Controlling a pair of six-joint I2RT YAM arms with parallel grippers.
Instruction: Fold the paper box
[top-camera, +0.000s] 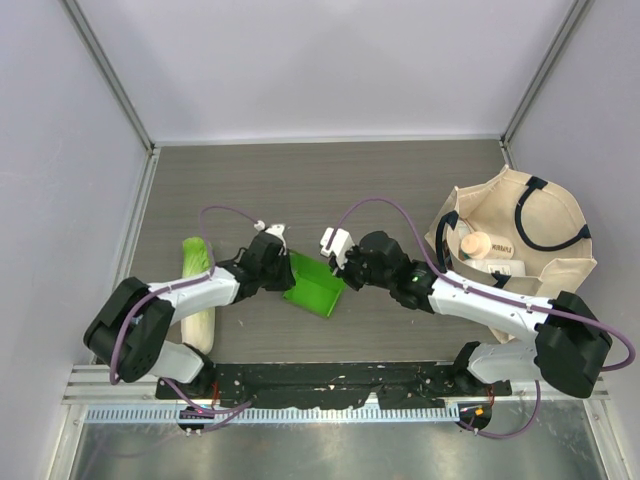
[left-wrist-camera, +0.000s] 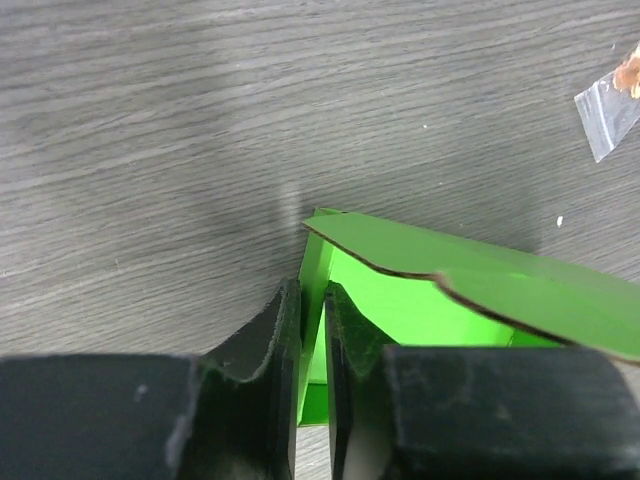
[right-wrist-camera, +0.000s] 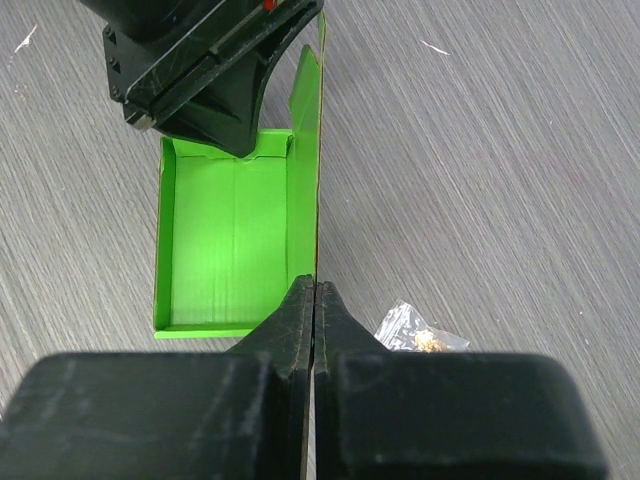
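Bright, even light leaves soft shadows on the grey wood-grain desk (top-camera: 300, 190). Both wrist views blur nearest the lens.

Overhead wide; wrist close-ups sharing paper box (right-wrist-camera: 230, 240)

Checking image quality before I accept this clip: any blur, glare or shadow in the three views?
Top external: even light, sharp. Left wrist: the left gripper close up and soft, the paper box saturated, a faint shadow on the table behind it. Right wrist: the right gripper blurred near the lens, table grain crisp.
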